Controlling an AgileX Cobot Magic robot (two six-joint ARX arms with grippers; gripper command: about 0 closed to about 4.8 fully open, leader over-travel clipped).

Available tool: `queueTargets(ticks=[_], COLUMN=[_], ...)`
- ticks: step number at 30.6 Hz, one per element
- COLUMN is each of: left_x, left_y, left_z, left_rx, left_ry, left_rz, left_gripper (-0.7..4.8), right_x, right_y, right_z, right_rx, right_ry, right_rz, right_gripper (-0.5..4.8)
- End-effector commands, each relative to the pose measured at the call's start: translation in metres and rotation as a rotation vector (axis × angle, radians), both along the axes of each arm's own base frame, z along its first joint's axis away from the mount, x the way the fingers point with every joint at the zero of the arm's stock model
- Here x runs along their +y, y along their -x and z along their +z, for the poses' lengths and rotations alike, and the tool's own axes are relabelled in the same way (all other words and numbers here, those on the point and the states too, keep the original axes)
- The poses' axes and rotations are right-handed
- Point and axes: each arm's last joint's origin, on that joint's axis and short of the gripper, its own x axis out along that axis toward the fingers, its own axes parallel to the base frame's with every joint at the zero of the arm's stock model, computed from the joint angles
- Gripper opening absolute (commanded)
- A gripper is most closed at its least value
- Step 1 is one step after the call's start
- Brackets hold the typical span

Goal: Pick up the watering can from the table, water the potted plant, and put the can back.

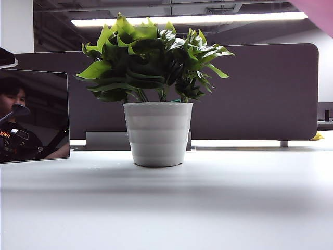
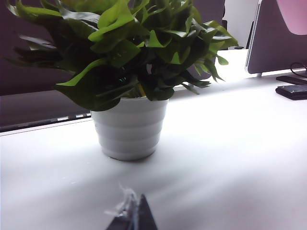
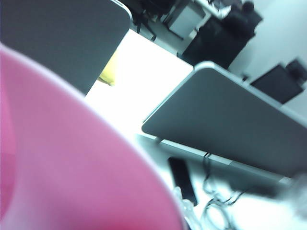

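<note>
Table [image 1: 218, 208] bare around potted plant [image 1: 156, 94] | left gripper [image 2: 132, 218] unclear | right gripper unseen, watering can [image 3: 72, 172] aloft

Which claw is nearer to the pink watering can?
Right. The watering can fills the right wrist view, right against that claw, whose jaws are hidden. The left claw hovers above the table, before the potted plant.
</note>
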Motion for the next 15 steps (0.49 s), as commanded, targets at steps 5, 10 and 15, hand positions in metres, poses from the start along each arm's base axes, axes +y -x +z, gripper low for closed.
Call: queueTargets(ticks=[5, 10, 15], left_x=[0.0, 0.0, 0.0], left_y=[0.0, 0.0, 0.0], left_z=[0.001, 0.001, 0.001], left_rx=[-0.015, -0.015, -0.015], left_ry=[0.0, 0.0, 0.0], left_rz=[0.001, 0.002, 0.003], left_gripper=[-0.05, -0.05, -0.05], right_x=[-0.019, -0.024, -0.025], right_y=[0.016, 0.021, 0.025], right_z=[0.006, -0.011, -0.039], right_rx=[-0.118, -0.101, -0.087], right_ry=[-0.257, -0.335, -0.378], right_rz=[0.045, 0.035, 0.01], right_gripper=[-0.06, -0.06, -0.06])
